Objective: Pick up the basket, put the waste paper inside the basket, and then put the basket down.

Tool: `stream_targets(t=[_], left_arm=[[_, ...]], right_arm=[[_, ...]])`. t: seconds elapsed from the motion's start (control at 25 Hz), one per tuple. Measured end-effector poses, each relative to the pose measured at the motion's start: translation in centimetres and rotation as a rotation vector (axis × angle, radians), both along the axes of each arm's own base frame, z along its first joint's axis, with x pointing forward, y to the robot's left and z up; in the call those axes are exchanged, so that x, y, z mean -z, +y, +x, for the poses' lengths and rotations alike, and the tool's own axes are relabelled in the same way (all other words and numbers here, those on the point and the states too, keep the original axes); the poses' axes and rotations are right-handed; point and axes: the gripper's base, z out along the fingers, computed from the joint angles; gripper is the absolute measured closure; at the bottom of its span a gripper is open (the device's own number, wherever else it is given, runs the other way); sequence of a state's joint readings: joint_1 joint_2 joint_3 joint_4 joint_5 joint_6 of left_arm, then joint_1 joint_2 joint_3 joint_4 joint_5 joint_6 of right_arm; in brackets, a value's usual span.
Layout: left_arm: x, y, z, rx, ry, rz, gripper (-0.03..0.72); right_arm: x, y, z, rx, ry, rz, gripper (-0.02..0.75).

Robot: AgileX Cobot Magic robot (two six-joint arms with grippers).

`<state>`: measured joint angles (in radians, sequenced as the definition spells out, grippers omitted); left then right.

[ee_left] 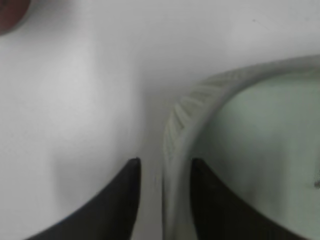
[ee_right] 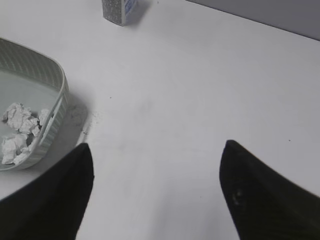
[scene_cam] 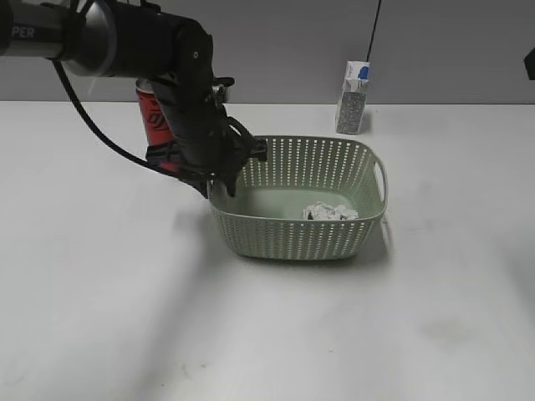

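The pale green basket (scene_cam: 292,225) stands on the white table. Crumpled white waste paper wads (scene_cam: 330,212) lie inside it near the front right. My left gripper (scene_cam: 219,185) straddles the basket's left rim, one finger outside and one inside. In the left wrist view the fingers (ee_left: 164,165) are apart, with a gap beside the rim (ee_left: 200,95). My right gripper (ee_right: 156,150) is open and empty over bare table, to the right of the basket (ee_right: 55,75). The paper wads (ee_right: 20,120) show in that view too.
A white-and-blue carton (scene_cam: 353,98) stands upright behind the basket, and it shows in the right wrist view (ee_right: 119,9). A red can (scene_cam: 153,117) stands behind my left arm.
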<state>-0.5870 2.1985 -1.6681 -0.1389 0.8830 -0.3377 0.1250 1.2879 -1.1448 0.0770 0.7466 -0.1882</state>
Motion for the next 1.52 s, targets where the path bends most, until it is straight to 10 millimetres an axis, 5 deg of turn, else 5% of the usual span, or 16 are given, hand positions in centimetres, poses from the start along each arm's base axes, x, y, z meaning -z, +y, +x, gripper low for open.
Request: stream_targets(t=[0.12, 0.24, 0.44, 0.88, 1.04, 1.24, 1.52], left_arm=[[-0.1, 0.1, -0.2, 0.05, 0.003, 0.013, 0.174], [-1.3, 0.5, -0.3, 0.088, -0.004, 0.018, 0.067], [-6.4, 3.2, -0.1, 0.095, -0.071, -0.007, 0.05], [-16.5, 15.5, -1.4, 0.079, -0.163, 0.081, 0.069], [-17.8, 19.7, -3.4, 0.013, -0.178, 0.1, 0.085], [-16.3, 24.1, -7.8, -0.075, -0.107, 0.126, 0.097], [-14.8, 25.4, -17.3, -0.122, -0.225, 0.128, 0.097]], right_arm=[[0.6, 0.0, -0.1, 0.0, 0.018, -0.003, 0.144], [1.3, 0.0, -0.3, 0.0, 0.042, -0.005, 0.145], [1.6, 0.0, -0.3, 0.004, 0.053, 0.004, 0.145], [2.0, 0.0, -0.9, -0.001, 0.126, 0.007, 0.145], [2.5, 0.1, -1.6, -0.008, 0.219, 0.007, 0.145], [3.5, 0.1, -3.6, -0.011, 0.272, 0.037, 0.145], [6.0, -0.3, -8.6, -0.008, 0.31, 0.06, 0.146]])
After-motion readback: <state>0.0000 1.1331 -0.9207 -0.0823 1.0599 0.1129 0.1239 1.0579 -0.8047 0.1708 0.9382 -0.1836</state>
